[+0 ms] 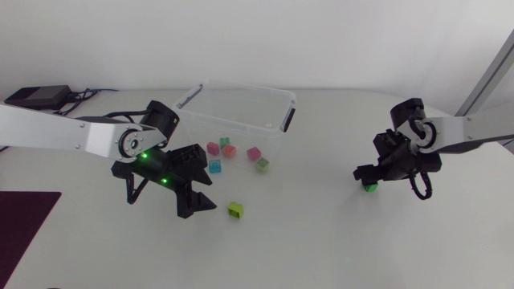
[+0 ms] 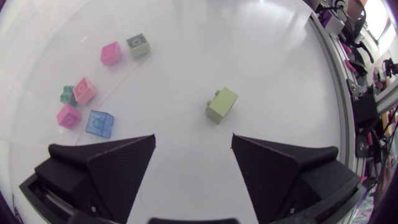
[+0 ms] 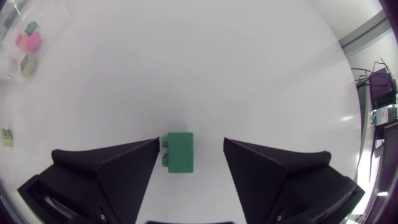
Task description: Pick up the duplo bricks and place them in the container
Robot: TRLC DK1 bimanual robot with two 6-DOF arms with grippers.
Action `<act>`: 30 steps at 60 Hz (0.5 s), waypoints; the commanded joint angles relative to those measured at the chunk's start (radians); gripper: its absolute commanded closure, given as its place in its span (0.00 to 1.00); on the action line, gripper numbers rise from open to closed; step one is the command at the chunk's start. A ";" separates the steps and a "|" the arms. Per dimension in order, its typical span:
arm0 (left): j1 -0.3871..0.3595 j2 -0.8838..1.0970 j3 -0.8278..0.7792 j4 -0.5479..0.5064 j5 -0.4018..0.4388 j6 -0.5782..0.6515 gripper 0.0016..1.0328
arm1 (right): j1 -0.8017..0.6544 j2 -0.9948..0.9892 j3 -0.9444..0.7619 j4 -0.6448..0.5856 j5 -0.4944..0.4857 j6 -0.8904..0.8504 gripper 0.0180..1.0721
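You have eight duplo bricks on the bench (image 1: 321, 241), six of them in the container (image 1: 241, 108). The dark green brick (image 3: 179, 152) lies toward the right edge of the bench, directly under your right pincer (image 3: 191, 142). That pincer is released. The brick sits between its fingers, close beside one and clearly apart from the other, so nothing is grasped.

The lime brick (image 2: 221, 104) lies alone near the middle of the bench, just ahead of your left pincer (image 2: 193, 140). This pincer is also released and holds nothing, and its fingers are spread wide above the bare surface.

Further on from the lime brick, six bricks are scattered just inside the container's near wall. The blue brick (image 2: 99, 123) is closest to your left pincer. A pink brick (image 2: 68, 116), a salmon brick (image 2: 84, 91) and a teal brick (image 2: 66, 94) bunch together beside it. A second pink brick (image 2: 111, 53) and an olive brick (image 2: 138, 45) lie side by side a little apart from that bunch.

The clear container stands at the middle of the far edge of the bench, with a black clip on each of its short ends.

A black box (image 1: 36, 96) with cables sits at the far left corner. A dark purple mat (image 1: 24, 217) lies along the left edge.
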 commanded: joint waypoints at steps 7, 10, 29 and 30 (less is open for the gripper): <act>-0.005 0.033 0.025 -0.012 0.071 0.090 0.25 | 0.016 0.041 0.016 0.012 0.027 0.026 0.66; -0.005 0.041 0.025 -0.012 0.076 0.102 0.25 | 0.016 0.043 0.015 0.010 0.028 0.027 0.69; -0.054 0.052 0.002 -0.031 0.130 0.254 0.25 | 0.016 -0.017 -0.030 -0.022 0.028 0.017 0.72; -0.058 0.055 0.004 -0.031 0.130 0.259 0.25 | 0.014 -0.023 -0.033 -0.022 0.027 0.015 0.72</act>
